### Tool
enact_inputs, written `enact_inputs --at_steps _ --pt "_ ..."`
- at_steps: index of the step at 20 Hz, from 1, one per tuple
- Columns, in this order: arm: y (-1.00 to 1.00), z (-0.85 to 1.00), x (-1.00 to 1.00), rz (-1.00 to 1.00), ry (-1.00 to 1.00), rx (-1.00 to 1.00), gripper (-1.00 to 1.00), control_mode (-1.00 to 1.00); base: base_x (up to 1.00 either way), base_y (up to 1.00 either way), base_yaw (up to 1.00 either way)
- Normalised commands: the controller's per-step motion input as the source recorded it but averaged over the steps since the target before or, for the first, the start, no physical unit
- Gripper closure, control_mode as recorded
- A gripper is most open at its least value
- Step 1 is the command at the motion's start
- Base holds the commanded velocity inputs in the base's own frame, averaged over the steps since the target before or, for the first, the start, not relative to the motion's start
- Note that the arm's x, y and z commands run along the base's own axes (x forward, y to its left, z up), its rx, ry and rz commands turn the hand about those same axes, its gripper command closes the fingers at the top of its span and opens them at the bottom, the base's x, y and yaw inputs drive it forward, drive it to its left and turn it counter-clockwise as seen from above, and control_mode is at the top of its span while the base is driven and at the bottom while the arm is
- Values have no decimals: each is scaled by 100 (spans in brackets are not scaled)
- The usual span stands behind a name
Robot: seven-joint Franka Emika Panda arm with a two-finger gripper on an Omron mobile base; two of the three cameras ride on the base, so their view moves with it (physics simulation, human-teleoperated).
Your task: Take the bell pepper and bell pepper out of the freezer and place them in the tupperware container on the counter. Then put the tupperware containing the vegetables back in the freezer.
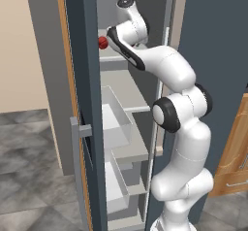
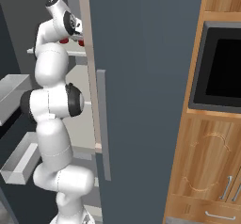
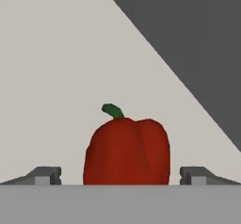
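A red bell pepper (image 3: 127, 150) with a green stem stands upright on the pale freezer shelf (image 3: 70, 77), right in front of my gripper (image 3: 121, 176). The gripper is open, one dark fingertip on each side of the pepper and neither touching it. From the left base view a pepper (image 1: 102, 42) shows on the upper shelf of the open freezer (image 1: 87, 79), next to my hand. In the right base view, red parts of two peppers (image 2: 63, 41) (image 2: 81, 43) peek out from either side of my wrist. The tupperware container and the counter are out of view.
The freezer's dark inner wall (image 3: 188, 44) runs close beside the pepper. Clear drawers (image 1: 116, 118) stick out below the shelf. The freezer door (image 2: 141, 77) with its grey bar handle (image 2: 103, 124) stands open beside the arm. Wooden cabinets and a black oven (image 2: 221, 68) lie to the right.
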Motion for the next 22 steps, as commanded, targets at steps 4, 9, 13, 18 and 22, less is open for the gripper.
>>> enact_inputs --at_steps 4,9,13,18,22 --pt "0 -27 0 -3 0 0 -100 -100 0 0 0" --pt "0 -20 7 0 0 0 100 -100 0 0 0" --pt "0 -17 15 0 0 0 100 -100 0 0 0" --pt "0 -3 1 5 -9 2 100 -100 0 0 0" --pt "-1 17 -41 20 -23 11 100 -100 0 0 0"
